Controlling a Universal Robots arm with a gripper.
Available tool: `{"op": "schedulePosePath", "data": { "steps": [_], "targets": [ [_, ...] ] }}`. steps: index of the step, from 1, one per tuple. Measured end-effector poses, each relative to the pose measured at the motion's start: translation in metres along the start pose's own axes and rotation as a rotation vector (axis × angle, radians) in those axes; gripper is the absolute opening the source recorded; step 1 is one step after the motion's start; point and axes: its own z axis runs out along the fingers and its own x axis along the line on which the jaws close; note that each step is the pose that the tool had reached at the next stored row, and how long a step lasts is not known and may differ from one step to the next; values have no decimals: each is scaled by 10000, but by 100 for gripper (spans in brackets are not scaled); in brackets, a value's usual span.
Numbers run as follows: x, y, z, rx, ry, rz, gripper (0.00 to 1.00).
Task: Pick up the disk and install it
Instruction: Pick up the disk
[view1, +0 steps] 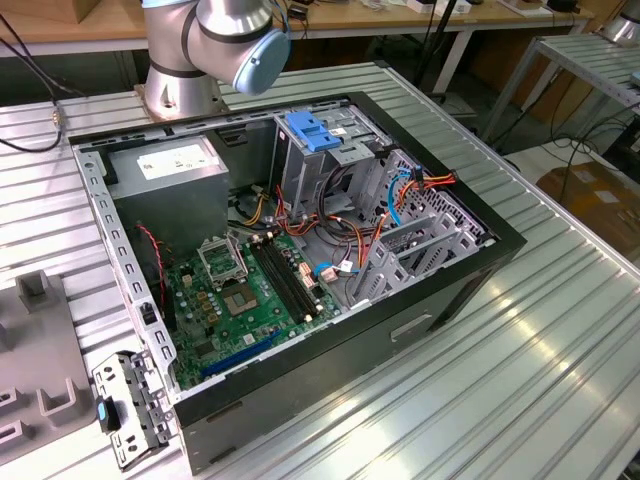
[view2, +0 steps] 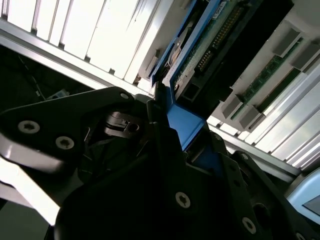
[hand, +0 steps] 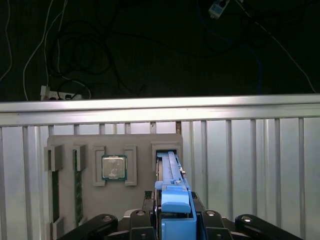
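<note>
Here we are at the pickup spot. The black two-fingered gripper has its jaws set narrow. In both wrist views they lie against either flat side of the blue plastic bracket that frames the disk, the rectangular silver metal hard drive, and I read that as a closed grip on it. The relation that counts is the disk's long axis: it runs straight out from between the jaws, in line with the gripper's own reach. Its far end meets a slot in the pale grey plastic fixture tray, beside the square silver processor chip in the neighbouring holder. So by my judgement the disk stands on end, held at its near end across the thin dimension, with its green circuit-board face showing in the second wrist view. Whether that far end is seated in the slot or just clear of it, I cannot tell. In the exterior view, the open black computer case lies on the ribbed aluminium table. The tall metal cage with the blue plastic handle stands at the case's far side. The tray sits off the case at the exterior view's left, well apart from that cage.
</note>
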Motion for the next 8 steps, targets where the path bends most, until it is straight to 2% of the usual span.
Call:
{"op": "schedulePosePath", "data": {
  "steps": [5,8],
  "targets": [
    [-1,-1,-127,-1,0,-1,37],
    [-1,-1,-131,3,-1,0,37]
  ]
}}
